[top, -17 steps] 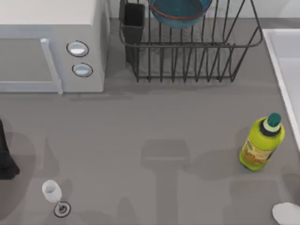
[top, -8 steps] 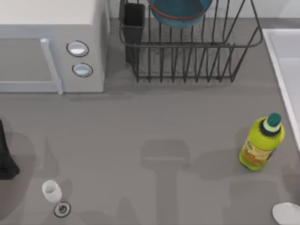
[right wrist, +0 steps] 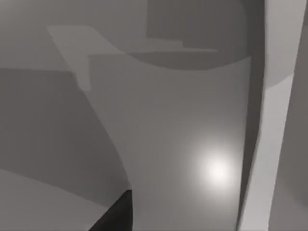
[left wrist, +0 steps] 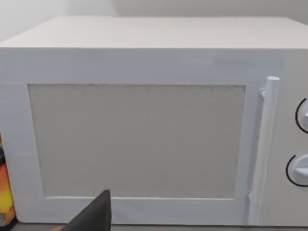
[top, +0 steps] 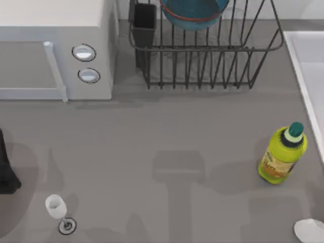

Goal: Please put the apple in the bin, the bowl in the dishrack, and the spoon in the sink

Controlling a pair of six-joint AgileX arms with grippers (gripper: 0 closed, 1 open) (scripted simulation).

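You have the bowl (top: 194, 12) already sitting in the dishrack (top: 212, 55) at the table's (top: 162, 147) far edge, with the sink (top: 311, 76) along the right side and a white oval part (top: 310, 230), likely of your right arm, reaching into view at the near right corner. Microwave (top: 50, 48) stands far left, green bottle (top: 282, 154) upright just beside the sink, wine glass (top: 56, 208) near left. Left end effector (left wrist: 94, 216) faces the microwave door; whether either end effector is apart or together, you cannot tell.

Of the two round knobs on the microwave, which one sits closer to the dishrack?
The upper knob, farther from the table's front edge; it lies nearer the dishrack than the lower knob does.
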